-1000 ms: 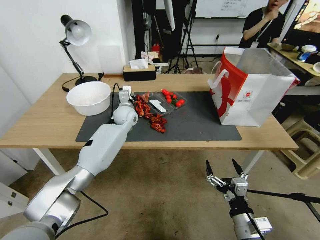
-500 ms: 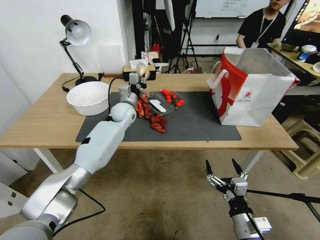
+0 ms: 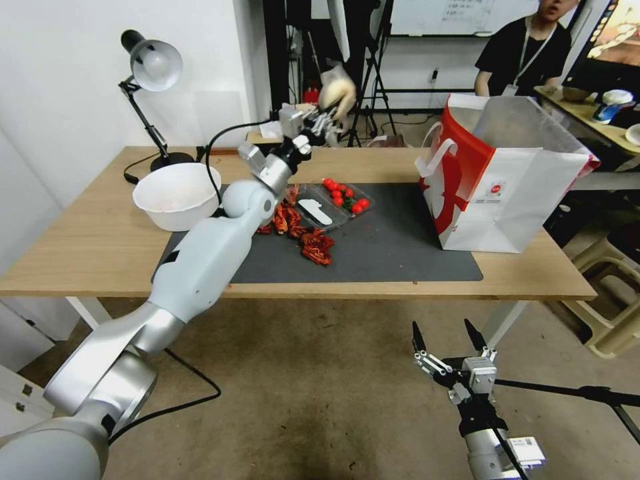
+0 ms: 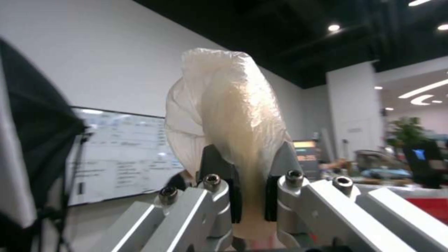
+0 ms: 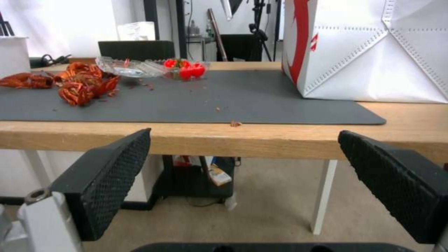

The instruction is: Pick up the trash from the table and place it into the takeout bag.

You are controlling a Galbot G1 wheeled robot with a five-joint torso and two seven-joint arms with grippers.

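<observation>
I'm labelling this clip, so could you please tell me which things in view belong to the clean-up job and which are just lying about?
Part of the job:
- crumpled plastic wrapper, clamped in the left gripper, raised above the table
- red crayfish shells on the mat
- clear tray with cherry tomatoes
- takeout bag

Lying about:
- white bowl
- desk lamp
- tissue box

The right gripper waits open below the table edge.

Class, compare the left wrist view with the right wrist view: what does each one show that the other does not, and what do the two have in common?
Left wrist view alone: the left hand shut on a crumpled pale wrapper, held up against the room's wall and ceiling.

Right wrist view alone: the open right hand below the table edge, with red leftovers and the takeout bag on top.

Shared: each shows its own hand's fingers close up.
</observation>
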